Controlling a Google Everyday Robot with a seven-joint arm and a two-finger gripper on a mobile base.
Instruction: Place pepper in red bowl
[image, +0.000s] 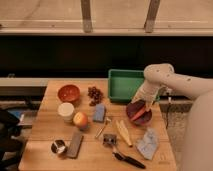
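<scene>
Claw on white arm, low over dark maroon bowl near right edge of table. Claw is part open. Pepper slants inside maroon bowl, upper end right under claw. Green tray just behind maroon bowl. Crumpled cloth in front of it. Blue block, grapes and apple to left of maroon bowl. Red bowl farther left still, well apart from maroon bowl.

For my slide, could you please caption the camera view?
Gripper at the pepper in the maroon bowl; red bowl far left.
</scene>
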